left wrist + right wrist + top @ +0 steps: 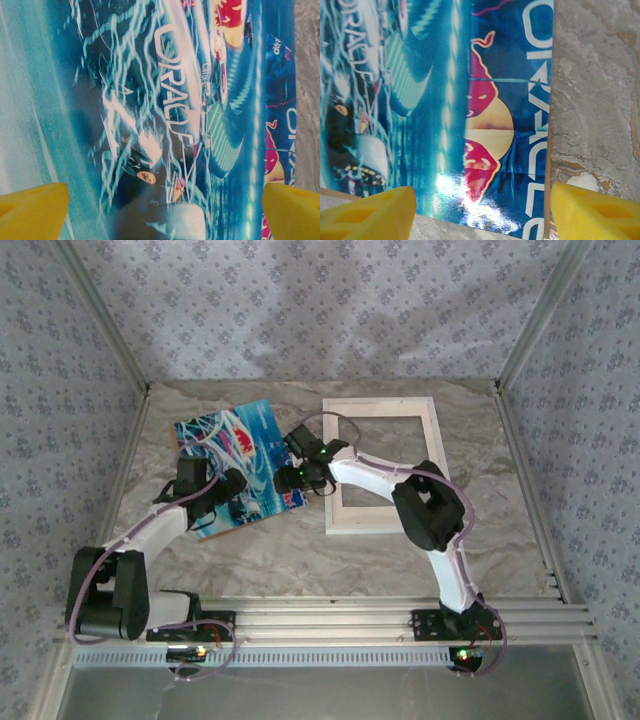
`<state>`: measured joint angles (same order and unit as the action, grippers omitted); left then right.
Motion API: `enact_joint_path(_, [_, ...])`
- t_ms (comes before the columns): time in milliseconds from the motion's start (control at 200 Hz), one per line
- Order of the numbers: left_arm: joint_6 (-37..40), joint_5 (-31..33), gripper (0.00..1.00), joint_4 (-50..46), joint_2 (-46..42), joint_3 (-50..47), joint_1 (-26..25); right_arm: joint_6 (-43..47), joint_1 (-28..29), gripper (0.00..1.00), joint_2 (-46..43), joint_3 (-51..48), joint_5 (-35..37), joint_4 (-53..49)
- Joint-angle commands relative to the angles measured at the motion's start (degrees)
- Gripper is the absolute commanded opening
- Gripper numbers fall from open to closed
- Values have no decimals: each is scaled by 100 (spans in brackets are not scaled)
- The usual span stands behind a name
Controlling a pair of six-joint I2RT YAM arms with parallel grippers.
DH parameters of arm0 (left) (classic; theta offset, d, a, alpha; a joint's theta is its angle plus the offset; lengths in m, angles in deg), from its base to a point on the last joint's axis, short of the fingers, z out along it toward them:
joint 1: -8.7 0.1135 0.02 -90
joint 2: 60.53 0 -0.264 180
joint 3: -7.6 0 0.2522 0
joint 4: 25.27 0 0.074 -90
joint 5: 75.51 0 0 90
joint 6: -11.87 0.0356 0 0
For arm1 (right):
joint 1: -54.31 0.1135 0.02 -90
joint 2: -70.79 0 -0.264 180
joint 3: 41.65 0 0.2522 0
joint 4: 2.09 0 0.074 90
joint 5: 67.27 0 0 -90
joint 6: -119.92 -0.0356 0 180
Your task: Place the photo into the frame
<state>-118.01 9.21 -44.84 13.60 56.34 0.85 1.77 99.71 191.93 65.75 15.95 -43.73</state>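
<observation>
Two grippers work over the photo, which lies face up on the marbled table, left of the white frame and apart from it. The left gripper hovers above the photo's near-left part. Its yellow fingers are spread wide, with the print below the gap and nothing gripped. The right gripper straddles the photo's right edge near the lower corner, one finger on the printed side and the other over bare table. Its jaws stand apart and clasp nothing.
</observation>
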Motion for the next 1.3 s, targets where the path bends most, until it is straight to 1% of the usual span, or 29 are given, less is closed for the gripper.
enact_joint_path(0, [86,-179,98,179,199,-89,15,-111,-16,71,265,291,112,-379])
enact_joint_path(210, [77,-254,99,349,397,-105,16,-224,-96,71,545,361,-319,-256])
enact_joint_path(500, [-113,-575,99,735,729,-202,-18,-326,-127,72,602,209,-805,117])
enact_joint_path(645, [-162,-604,99,804,841,-207,-54,-372,-170,72,491,59,-1087,447])
enact_joint_path(885, [-165,-567,99,791,870,-228,-62,-385,-252,72,67,-234,-1223,941])
enact_joint_path(979, [-165,-562,99,791,871,-236,-60,-376,-288,72,-95,-374,-1369,1253])
enact_joint_path(1089, [-161,-565,98,800,894,-237,-63,-461,-350,72,-194,-600,-1780,1847])
enact_joint_path(1224, [-162,-584,99,818,906,-246,-67,-739,-420,72,-114,-807,-2300,2645])
enact_joint_path(1279, [-160,-581,98,818,905,-250,-70,-745,-433,74,-67,-862,-2392,2855])
enact_joint_path(1294, [-156,-593,99,818,906,-254,-73,-863,-439,74,-57,-870,-2401,2898])
